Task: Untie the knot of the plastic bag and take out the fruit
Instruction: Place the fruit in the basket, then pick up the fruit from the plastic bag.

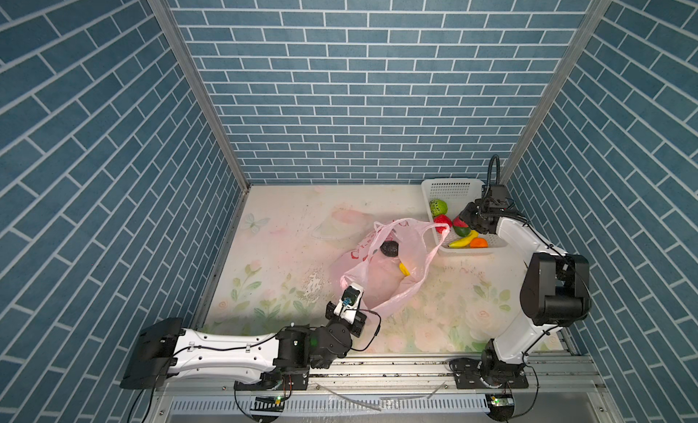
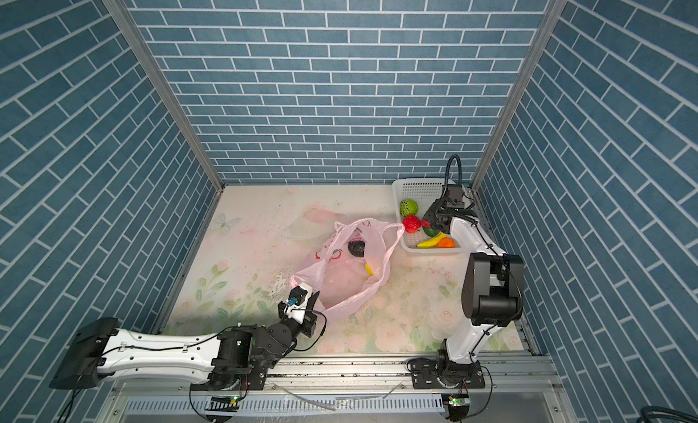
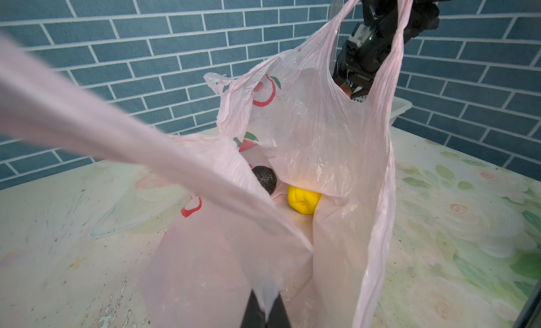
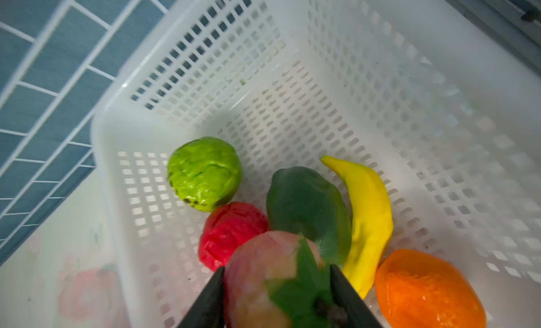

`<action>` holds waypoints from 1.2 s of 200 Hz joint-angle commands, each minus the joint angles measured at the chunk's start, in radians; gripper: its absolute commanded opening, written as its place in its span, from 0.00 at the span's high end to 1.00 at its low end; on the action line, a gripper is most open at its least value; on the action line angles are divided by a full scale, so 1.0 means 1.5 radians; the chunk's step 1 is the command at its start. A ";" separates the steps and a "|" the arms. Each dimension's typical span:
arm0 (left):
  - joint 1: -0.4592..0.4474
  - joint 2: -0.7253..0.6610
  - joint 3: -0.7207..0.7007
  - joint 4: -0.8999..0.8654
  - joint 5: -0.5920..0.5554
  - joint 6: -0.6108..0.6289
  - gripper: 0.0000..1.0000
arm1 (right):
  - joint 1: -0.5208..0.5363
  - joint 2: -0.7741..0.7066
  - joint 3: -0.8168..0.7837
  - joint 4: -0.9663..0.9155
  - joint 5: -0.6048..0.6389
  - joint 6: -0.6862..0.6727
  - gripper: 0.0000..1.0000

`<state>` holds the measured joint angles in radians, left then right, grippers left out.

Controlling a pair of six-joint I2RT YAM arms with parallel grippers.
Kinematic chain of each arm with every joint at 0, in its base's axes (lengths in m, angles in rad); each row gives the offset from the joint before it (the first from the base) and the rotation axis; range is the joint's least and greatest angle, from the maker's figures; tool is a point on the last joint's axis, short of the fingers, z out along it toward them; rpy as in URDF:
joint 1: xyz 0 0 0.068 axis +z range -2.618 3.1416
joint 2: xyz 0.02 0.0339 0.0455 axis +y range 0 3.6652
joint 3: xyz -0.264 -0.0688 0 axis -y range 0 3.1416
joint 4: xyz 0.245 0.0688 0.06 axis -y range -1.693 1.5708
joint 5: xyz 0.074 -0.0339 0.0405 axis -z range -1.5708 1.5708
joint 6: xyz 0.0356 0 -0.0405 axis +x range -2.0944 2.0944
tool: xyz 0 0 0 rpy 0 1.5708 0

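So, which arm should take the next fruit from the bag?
Probably right. The left claw pinches the plastic bag open; the right claw only needs to drop its pink fruit into the basket.

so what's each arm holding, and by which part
Left tool pinches the plastic bag by its mouth edge; right tool grips a pinkish leafy fruit across its sides.

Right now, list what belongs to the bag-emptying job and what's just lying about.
Job: plastic bag, avocado and yellow fruit inside it, leafy red fruit in right gripper, left gripper pinching the bag, white basket of fruit.
Lying about: clear strip on the front rail.
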<state>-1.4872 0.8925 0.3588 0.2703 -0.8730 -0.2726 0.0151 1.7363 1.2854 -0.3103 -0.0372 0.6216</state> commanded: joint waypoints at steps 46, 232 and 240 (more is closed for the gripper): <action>-0.001 -0.006 0.017 -0.018 -0.004 0.010 0.97 | -0.017 0.012 0.070 -0.020 0.043 -0.040 0.22; -0.001 -0.004 0.037 -0.012 -0.002 0.048 0.97 | 0.095 -0.269 0.122 -0.247 -0.087 -0.107 0.19; -0.001 -0.004 0.040 -0.012 -0.001 0.052 0.97 | 0.117 -0.275 0.142 -0.274 -0.089 -0.112 0.20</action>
<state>-1.4872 0.8894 0.3805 0.2565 -0.8719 -0.2234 0.1108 1.3773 1.3861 -0.5793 -0.1158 0.5198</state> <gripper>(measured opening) 0.045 0.807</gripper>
